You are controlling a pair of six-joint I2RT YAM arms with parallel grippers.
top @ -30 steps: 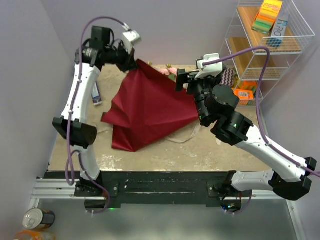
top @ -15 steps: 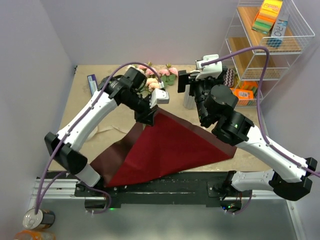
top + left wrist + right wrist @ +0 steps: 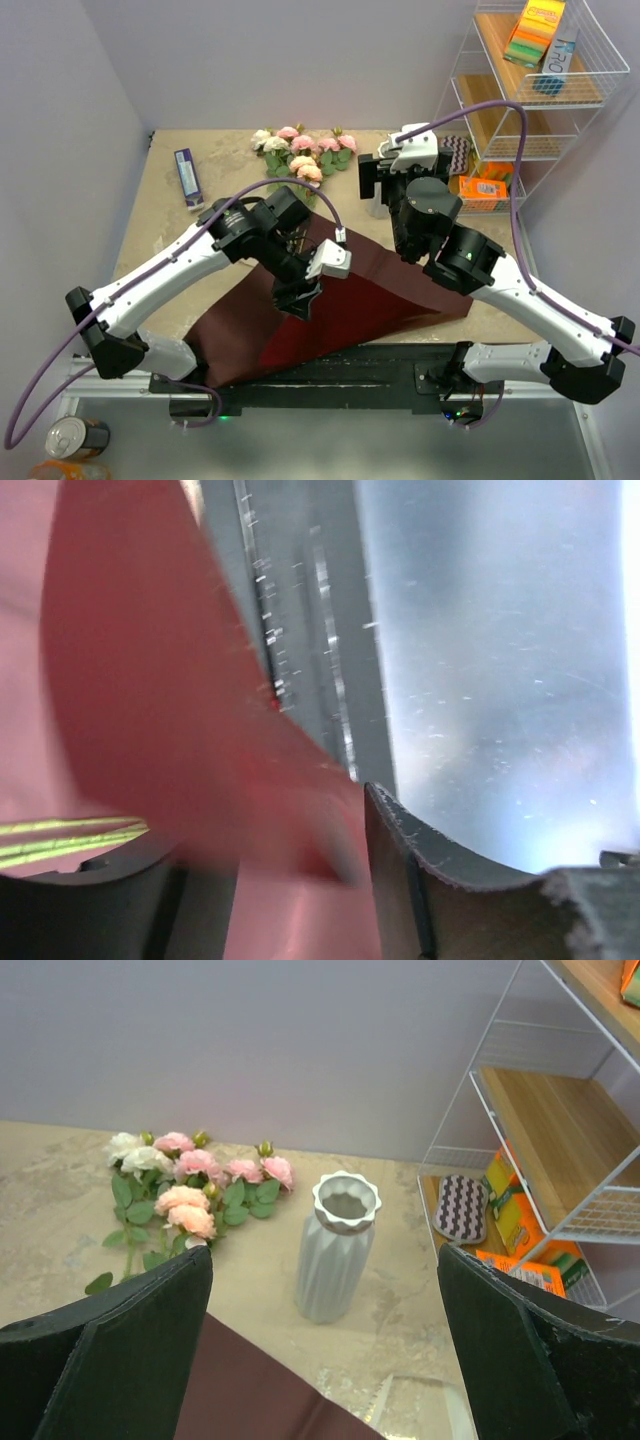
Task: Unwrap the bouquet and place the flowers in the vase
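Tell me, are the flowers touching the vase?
Apart. The right wrist view shows a strip of table between the flowers and the vase.

Tan table [image 3: 225, 168]: flowers [image 3: 303, 155] at far edge, vase [image 3: 335, 1260] beside, maroon paper [image 3: 370, 300] near front, blue packet [image 3: 187, 177], possibly tube, left.

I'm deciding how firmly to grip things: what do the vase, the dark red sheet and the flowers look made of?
Vase: probably ceramic. It is white and smooth with a low sheen, stiff ribs and a scalloped rim.
Dark red sheet: looks like matte paper, since it holds straight creases and flat facets.
Flowers: soft-looking petals and green leaves. The pictures do not show whether they are real or artificial.
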